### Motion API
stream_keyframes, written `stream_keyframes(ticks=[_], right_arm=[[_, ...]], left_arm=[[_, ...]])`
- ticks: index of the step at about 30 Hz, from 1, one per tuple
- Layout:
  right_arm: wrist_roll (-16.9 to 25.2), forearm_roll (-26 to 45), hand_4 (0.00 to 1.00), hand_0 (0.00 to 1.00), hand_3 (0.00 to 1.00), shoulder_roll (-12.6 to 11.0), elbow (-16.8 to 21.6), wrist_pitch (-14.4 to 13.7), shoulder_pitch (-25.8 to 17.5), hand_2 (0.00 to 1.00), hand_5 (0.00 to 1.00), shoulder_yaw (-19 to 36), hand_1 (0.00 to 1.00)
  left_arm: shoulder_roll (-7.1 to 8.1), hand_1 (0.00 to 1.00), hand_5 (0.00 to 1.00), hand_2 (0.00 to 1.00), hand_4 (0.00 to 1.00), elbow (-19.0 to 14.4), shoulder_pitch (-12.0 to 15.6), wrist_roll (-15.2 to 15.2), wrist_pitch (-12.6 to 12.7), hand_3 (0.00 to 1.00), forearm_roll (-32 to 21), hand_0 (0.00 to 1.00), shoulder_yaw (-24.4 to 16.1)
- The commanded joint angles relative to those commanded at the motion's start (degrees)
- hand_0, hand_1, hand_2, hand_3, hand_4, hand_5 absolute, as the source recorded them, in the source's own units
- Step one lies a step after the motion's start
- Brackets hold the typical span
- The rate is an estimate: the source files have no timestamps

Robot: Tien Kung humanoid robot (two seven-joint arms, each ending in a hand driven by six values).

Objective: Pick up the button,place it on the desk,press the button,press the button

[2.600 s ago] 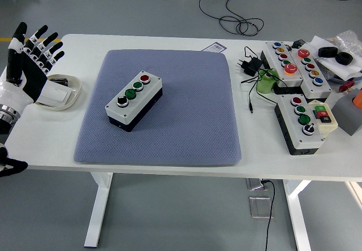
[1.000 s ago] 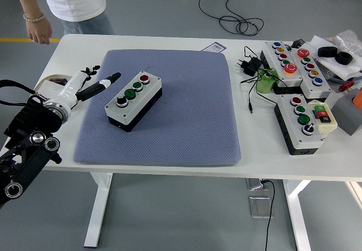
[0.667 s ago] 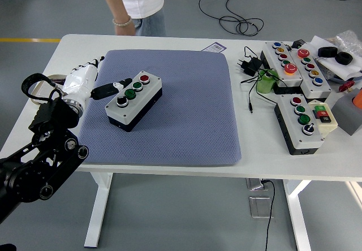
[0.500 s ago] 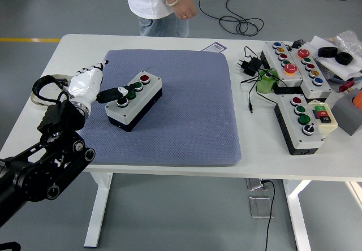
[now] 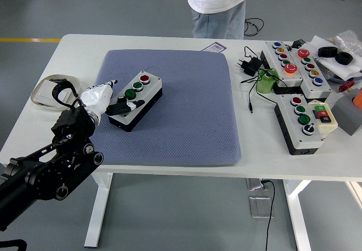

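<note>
Since the earlier frames the left hand [image 5: 107,101] has come in from the surface's left edge onto the near-left end of the button box [image 5: 134,100], and the person [image 5: 218,5] has walked along the far side from the left to about the middle. Left hand now lies across the box's near-left end, covering the black button there; a dark finger [image 5: 120,107] points out over the top plate and the others are curled in, holding nothing. Whether the fingertip presses the button or only rests on it cannot be told. Box sits on the blue mat [image 5: 186,115], left of the mat's middle, turned diagonally, its green button [image 5: 130,93] and red button [image 5: 144,78] uncovered. Left arm [image 5: 48,169] enters from the lower left corner. Right arm is out of view. At the surface's right edge lie three more button boxes [image 5: 300,124], a green roll [image 5: 264,83] and a black plug with cable [image 5: 249,65]. A white tray [image 5: 41,90] sits at the left edge, partly behind the arm.
</note>
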Motion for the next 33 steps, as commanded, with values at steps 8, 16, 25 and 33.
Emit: stream_keyframes(ticks=[8, 16, 25, 33], right_arm=[[-0.06, -0.11, 0.236, 0.642, 0.589, 0.03, 0.0, -0.06, 0.12, 0.547, 0.361, 0.03, 0.507], [0.01, 0.26, 0.236, 0.642, 0.59, -0.05, 0.0, -0.05, 0.27, 0.547, 0.36, -0.38, 0.508], [0.22, 0.64, 0.236, 0.642, 0.59, -0.47, 0.0, 0.01, 0.41, 0.547, 0.36, -0.63, 0.508], [0.06, 0.13, 0.235, 0.642, 0.589, -0.52, 0.0, -0.05, 0.08, 0.547, 0.36, -0.51, 0.508]], left_arm=[[-1.41, 0.998, 0.828, 0.998, 0.998, 0.99, -2.38, 1.79, -0.38, 0.998, -0.74, 0.979, 2.32], [-3.11, 0.985, 0.765, 0.99, 0.998, 4.38, -6.02, 3.76, -2.75, 0.998, -1.33, 0.968, 6.2], [-3.92, 0.972, 0.686, 0.963, 0.998, 8.93, -9.8, 3.94, -4.73, 0.998, -0.82, 0.956, 7.75], [-4.39, 0.786, 0.316, 0.816, 0.942, 9.64, -9.72, 3.94, -6.2, 0.976, -0.65, 0.638, 8.8]])
